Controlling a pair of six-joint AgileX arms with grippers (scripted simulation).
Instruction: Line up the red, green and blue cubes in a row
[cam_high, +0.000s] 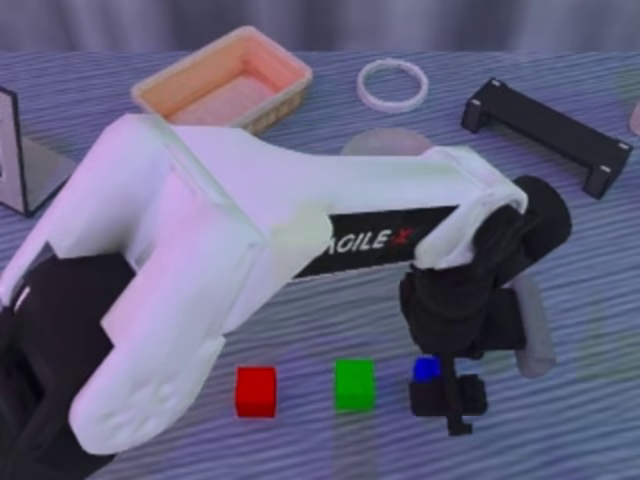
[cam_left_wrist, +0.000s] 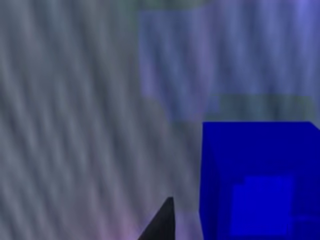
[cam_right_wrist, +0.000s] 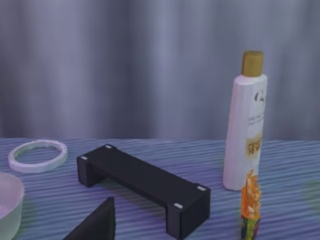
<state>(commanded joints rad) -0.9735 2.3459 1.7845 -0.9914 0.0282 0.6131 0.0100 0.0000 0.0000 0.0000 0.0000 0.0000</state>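
Blue cube (cam_high: 426, 369): glossy, square-edged, under the left hand (cam_high: 447, 393)
Left hand grip: cannot tell
Red cube (cam_high: 256, 391), green cube (cam_high: 354, 385): matte, aligned on the striped tabletop (cam_high: 560, 300)

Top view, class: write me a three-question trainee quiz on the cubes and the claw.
1. True or false: the red cube lies at the left end of the row.
2. Which cube lies in the middle? A) blue cube B) green cube C) red
3. Fill in: the left claw is over the ____ cube.

Key: 1 true; 2 B; 3 blue. The right arm does not show in the top view.
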